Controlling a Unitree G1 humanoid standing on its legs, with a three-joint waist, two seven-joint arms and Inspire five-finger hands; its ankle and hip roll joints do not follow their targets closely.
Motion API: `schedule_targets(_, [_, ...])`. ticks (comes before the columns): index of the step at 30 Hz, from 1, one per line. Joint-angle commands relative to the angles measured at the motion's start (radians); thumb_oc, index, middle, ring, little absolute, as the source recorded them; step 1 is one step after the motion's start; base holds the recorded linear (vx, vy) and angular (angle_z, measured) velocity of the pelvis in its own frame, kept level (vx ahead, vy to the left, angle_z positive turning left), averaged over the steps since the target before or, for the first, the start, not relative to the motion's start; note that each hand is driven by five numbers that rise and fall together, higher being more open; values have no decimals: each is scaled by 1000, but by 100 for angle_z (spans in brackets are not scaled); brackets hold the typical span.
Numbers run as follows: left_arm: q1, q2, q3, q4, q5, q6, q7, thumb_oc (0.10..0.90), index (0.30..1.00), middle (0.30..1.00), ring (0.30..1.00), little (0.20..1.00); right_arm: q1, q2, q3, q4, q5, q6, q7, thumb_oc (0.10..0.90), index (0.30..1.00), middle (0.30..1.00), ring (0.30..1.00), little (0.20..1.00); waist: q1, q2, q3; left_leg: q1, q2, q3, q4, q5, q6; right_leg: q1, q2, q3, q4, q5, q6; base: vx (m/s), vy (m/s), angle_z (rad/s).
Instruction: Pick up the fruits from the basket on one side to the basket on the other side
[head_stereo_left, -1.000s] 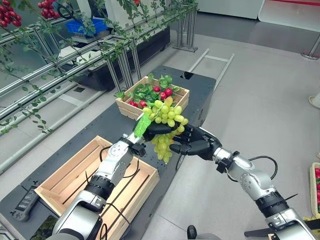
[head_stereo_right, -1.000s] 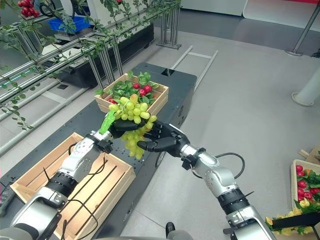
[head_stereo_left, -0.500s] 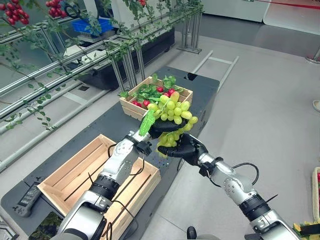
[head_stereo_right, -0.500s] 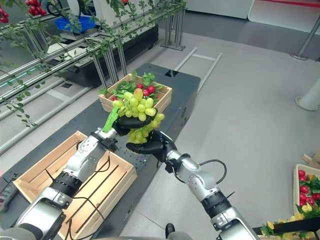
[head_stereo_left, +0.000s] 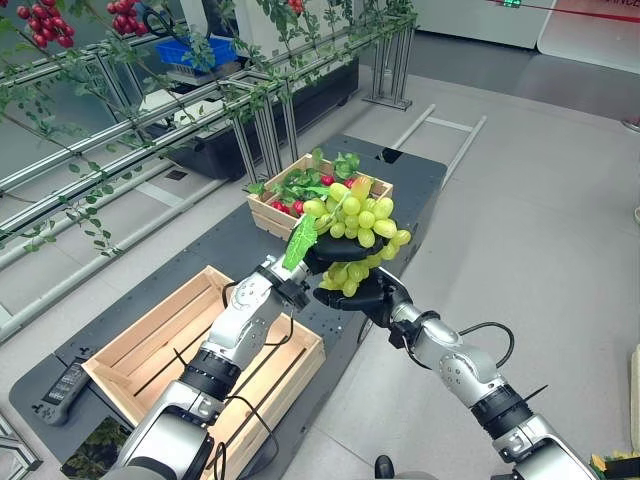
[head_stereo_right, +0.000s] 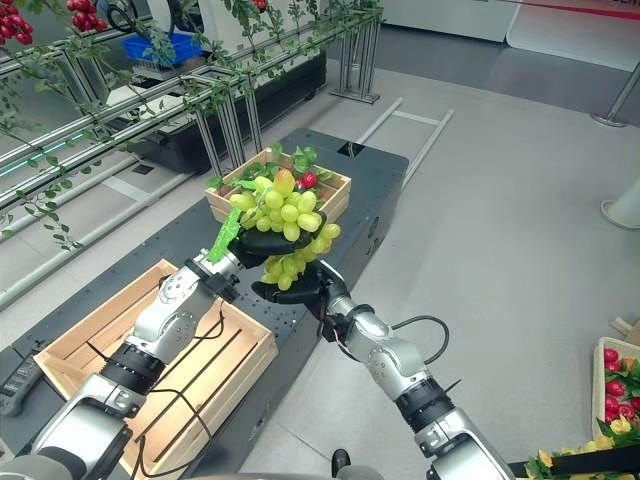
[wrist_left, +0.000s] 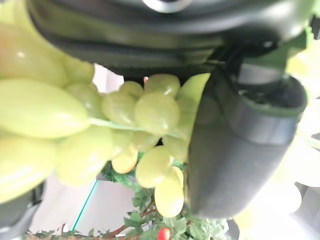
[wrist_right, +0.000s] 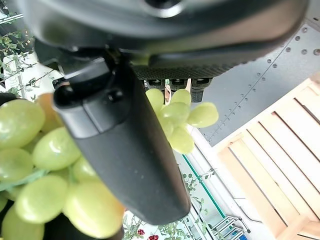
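you're looking at one bunch of green grapes up in the air above the dark platform, between your two wooden crates. your left hand is curling its fingers round the middle of the bunch, so part of the grapes is sitting on top of the hand and part is hanging below it, with a green leaf sticking out on the wrist side. your right hand is cupping up under the lower grapes, fingers and thumb nearly spread open and touching them; the right wrist view is showing the thumb lying across the fruit. so that's two hands on one bunch.

two crates are standing on the platform. the near crate is lying under your left forearm, with bare slats showing inside. the far crate is sitting just behind the bunch, holding green leaves and a few small red fruits; you can't count those exactly. one small black device is lying at the platform's near corner.
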Motion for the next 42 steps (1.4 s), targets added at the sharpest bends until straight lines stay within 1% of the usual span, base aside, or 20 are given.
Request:
schedule_targets(1, [-114, -43, 10, -14, -66, -67, -11, 400, 300, 300, 300, 300, -136, 87, -54, -80, 28, -180, -14, 800, 900, 900, 900, 900, -2, -13, -96, -46, 2, -66, 1, 19, -18, 61, -59, -56, 2, -17, 12, 13, 4, 5])
schedule_targets(10, [-89, -34, 29, 15, -22, -71, 4, 400, 300, 300, 300, 300, -105, 64, -103, -159, 22, -227, -15, 800, 900, 900, 900, 900, -12, -9, -100, -46, 2, -57, 1, 17, -16, 57, -60, -47, 4, -18, 15, 0, 0, 0])
schedule_targets(17, [-81, -20, 52, 74, 16, -95, 38, 400, 300, 300, 300, 300, -83, 43, -125, -179, 42, -230, 29, 800, 900, 900, 900, 900, -23, -6, -99, -44, 4, -48, 1, 17, -16, 54, -61, -42, 5, -18, 16, 0, 0, 0])
schedule_targets(23, [-83, -19, 73, 163, 38, -138, 84, 400, 300, 300, 300, 300, -66, 38, -130, -177, 68, -235, 89, 800, 900, 900, 900, 900, -30, -4, -101, -44, 6, -42, 1, 17, -17, 52, -60, -39, 6, -20, 16, 0, 0, 0])
schedule_targets(24, [-86, -19, 78, 181, 59, -159, 109, 400, 300, 300, 300, 300, -65, 40, -129, -175, 69, -235, 101, 800, 900, 900, 900, 900, -31, -4, -102, -44, 6, -42, 1, 17, -17, 51, -60, -38, 6, -20, 16, 0, 0, 0])
schedule_targets(25, [-94, -18, 81, 210, 86, -195, 144, 400, 300, 300, 300, 300, -70, 42, -126, -173, 78, -239, 118, 800, 900, 900, 900, 900, -33, -4, -102, -43, 6, -42, 1, 18, -18, 52, -59, -37, 6, -21, 15, 10, 7, -3])
schedule_targets(32, [-113, -29, 92, 247, 144, -268, 221, 400, 300, 300, 300, 300, -78, 62, -124, -173, 122, -246, 164, 800, 900, 900, 900, 900, -33, -6, -99, -43, 4, -46, 1, 17, -17, 52, -58, -39, 8, -24, 13, 0, 0, 0])
schedule_targets(36, [-109, -44, 97, 242, 161, -281, 240, 400, 300, 300, 300, 300, -76, 78, -123, -180, 165, -243, 190, 800, 900, 900, 900, 900, -30, -10, -100, -45, 4, -50, 1, 16, -16, 51, -58, -42, 9, -27, 12, 0, 0, 0])
schedule_targets(42, [-106, -55, 94, 221, 140, -278, 207, 400, 300, 300, 300, 300, -73, 89, -117, -183, 178, -208, 205, 800, 900, 900, 900, 900, -29, -13, -100, -45, 4, -52, 1, 16, -17, 53, -57, -41, 8, -27, 11, 0, 0, 0])
